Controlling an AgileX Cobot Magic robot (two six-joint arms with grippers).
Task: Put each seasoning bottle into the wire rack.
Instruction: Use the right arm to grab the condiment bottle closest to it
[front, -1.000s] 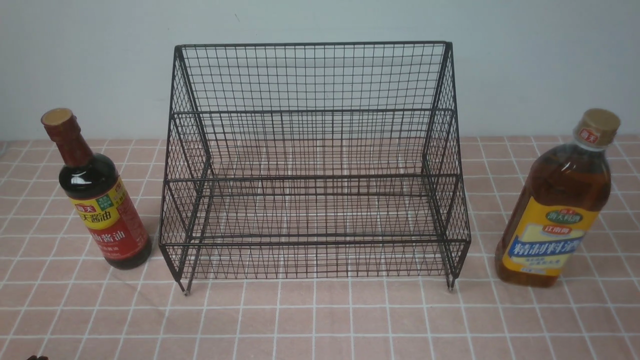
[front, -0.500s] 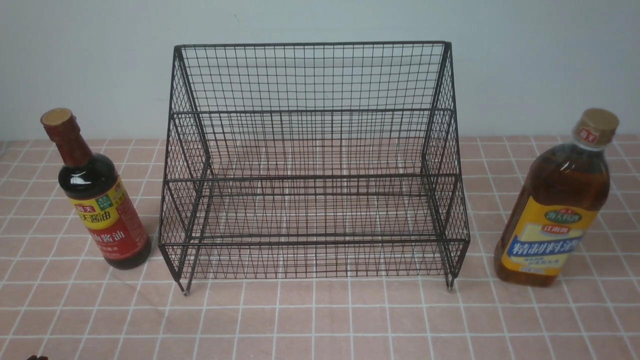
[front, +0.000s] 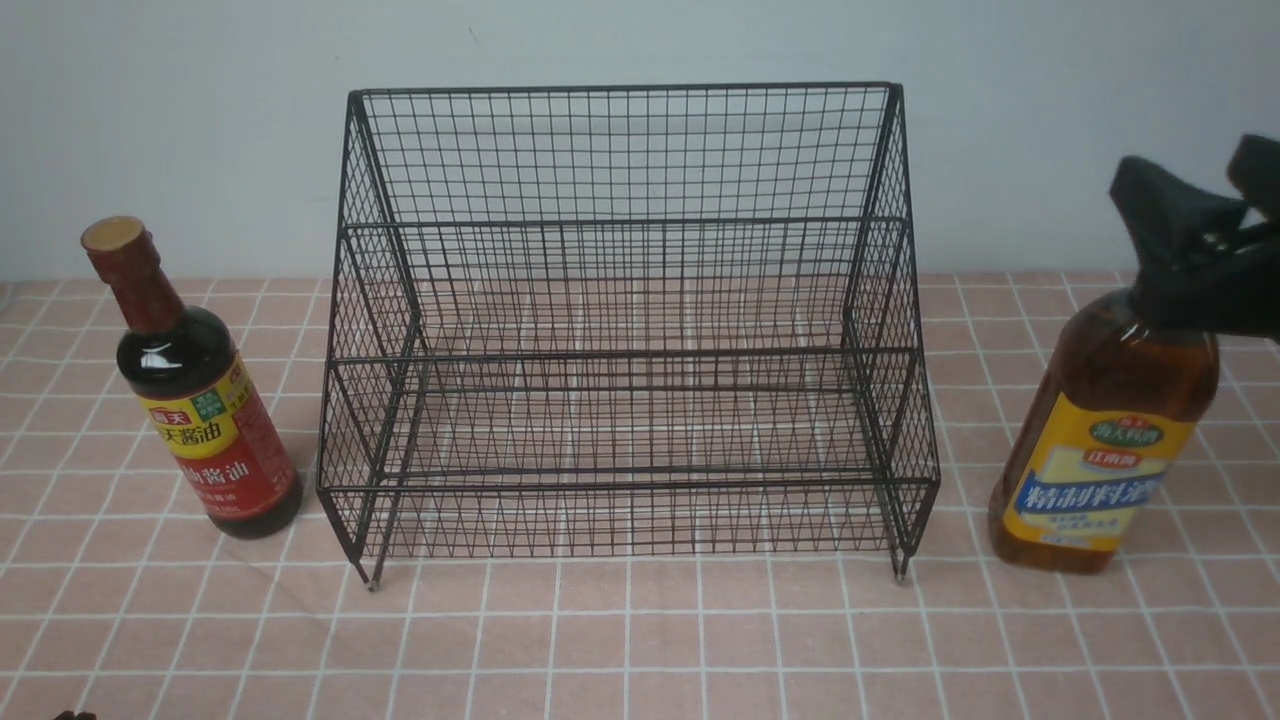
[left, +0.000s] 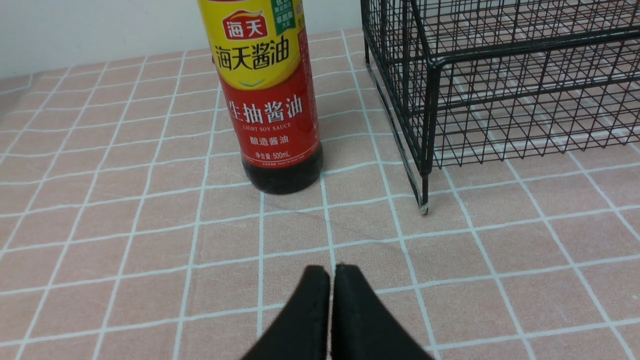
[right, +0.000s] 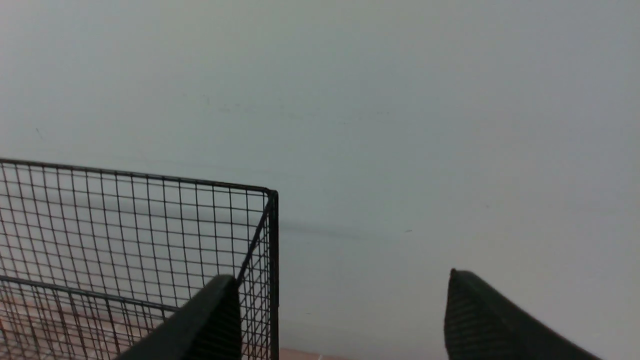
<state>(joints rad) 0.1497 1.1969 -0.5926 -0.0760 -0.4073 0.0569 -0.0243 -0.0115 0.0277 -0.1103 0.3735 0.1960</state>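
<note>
Left fingers (left: 312, 305) pressed together, empty, near soy-sauce bottle (front: 200, 420), which stands upright on table (front: 640, 640) just left of wire rack (front: 625, 330). Amber-liquid bottle (front: 1100, 440) upright right of rack, outside it. Right fingers (front: 1160, 215) spread wide at its neck, gripping nothing.

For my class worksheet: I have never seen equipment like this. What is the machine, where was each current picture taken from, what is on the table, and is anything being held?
This is a robot with two arms, each ending in a two-fingered gripper. The wide picture comes from a camera between the arms, looking forward. The other two come from cameras on the left and right wrists. On the pink tiled table stand an empty black wire rack, a dark soy-sauce bottle to its left and an amber bottle to its right. The left gripper is shut, in front of the soy-sauce bottle. The right gripper is open by the amber bottle's top, hiding its cap. Neither holds anything.
</note>
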